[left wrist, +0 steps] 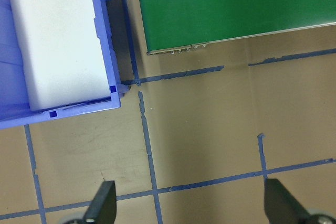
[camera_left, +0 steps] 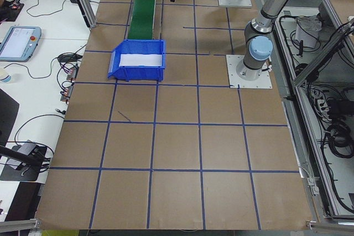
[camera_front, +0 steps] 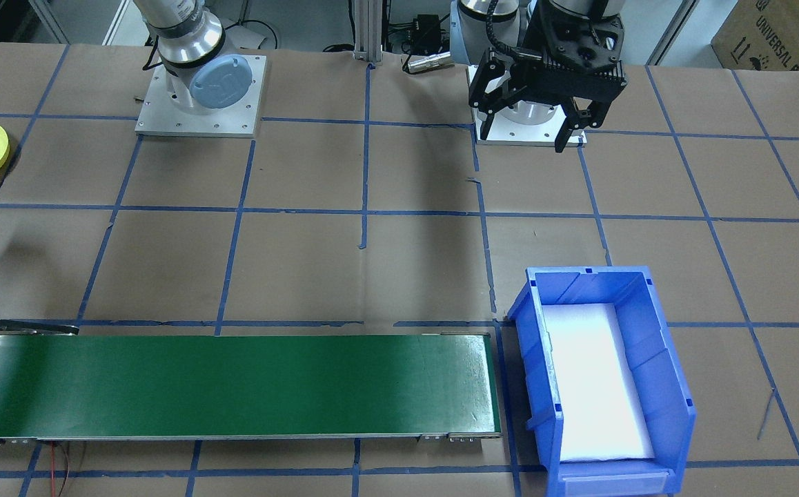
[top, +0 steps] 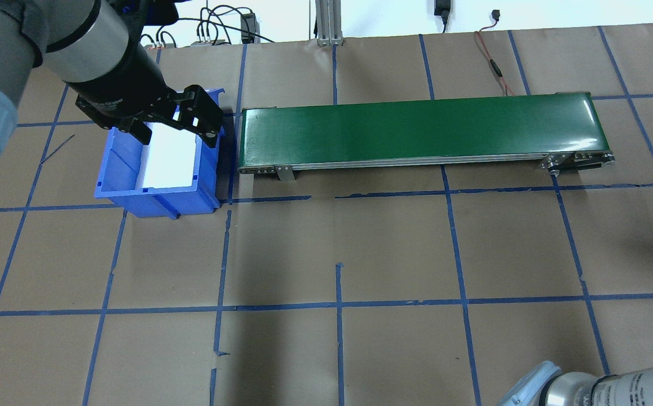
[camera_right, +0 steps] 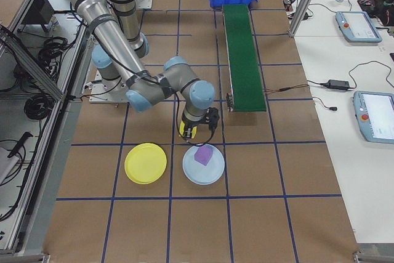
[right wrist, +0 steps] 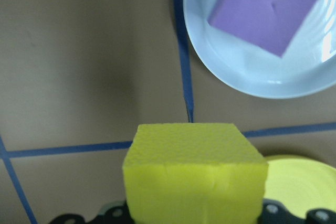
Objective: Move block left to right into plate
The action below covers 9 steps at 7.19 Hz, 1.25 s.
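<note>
We log the right gripper (camera_right: 189, 130) clamped on the yellow block (right wrist: 194, 169), above the table near the yellow plate (camera_right: 145, 163); placement remains. Left gripper (top: 173, 128) spread, empty.

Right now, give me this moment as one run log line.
right gripper: shut on yellow block | yellow plate: empty | left gripper: open, empty | conveyor: bare
</note>
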Tool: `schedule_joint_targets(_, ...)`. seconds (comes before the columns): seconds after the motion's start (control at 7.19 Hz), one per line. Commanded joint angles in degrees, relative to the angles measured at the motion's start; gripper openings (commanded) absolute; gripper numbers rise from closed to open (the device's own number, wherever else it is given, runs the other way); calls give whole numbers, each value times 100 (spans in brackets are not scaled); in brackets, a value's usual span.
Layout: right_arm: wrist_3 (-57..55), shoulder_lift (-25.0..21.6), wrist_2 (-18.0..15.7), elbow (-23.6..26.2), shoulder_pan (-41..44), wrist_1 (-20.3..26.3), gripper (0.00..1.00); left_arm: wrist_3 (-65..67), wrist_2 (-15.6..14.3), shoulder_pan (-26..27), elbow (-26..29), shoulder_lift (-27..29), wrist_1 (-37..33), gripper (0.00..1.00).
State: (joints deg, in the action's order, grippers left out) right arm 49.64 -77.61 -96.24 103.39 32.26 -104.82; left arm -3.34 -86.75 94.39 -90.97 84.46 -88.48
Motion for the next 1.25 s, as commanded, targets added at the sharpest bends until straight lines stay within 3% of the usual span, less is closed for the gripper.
schedule_joint_targets(0.0, 406, -70, -167, 400, -850, -232, 17, -9, 9, -35, -35, 0, 59, 100)
schedule_joint_targets(0.42, 529, -53, -202, 788, -1477, -574, 17, 630, -9, -307, 96, -35, 59, 100)
schedule_joint_targets(0.7, 529, 35, -229, 788, -1503, -855, 28, 1212, -35, -316, 79, -79, 51, 100)
schedule_joint_targets(0.84, 529, 35, -237, 779, -1503, -865, 45, 1169, -26, -334, 70, -79, 51, 100)
schedule_joint_targets(0.97, 521, 35, -150, 745, -1503, -891, 94, 1160, -26, -343, 70, -79, 42, 100)
schedule_joint_targets(1.11, 521, 27, -150, 718, -1503, -908, 100, 1125, -26, -352, 70, -88, 33, 100)
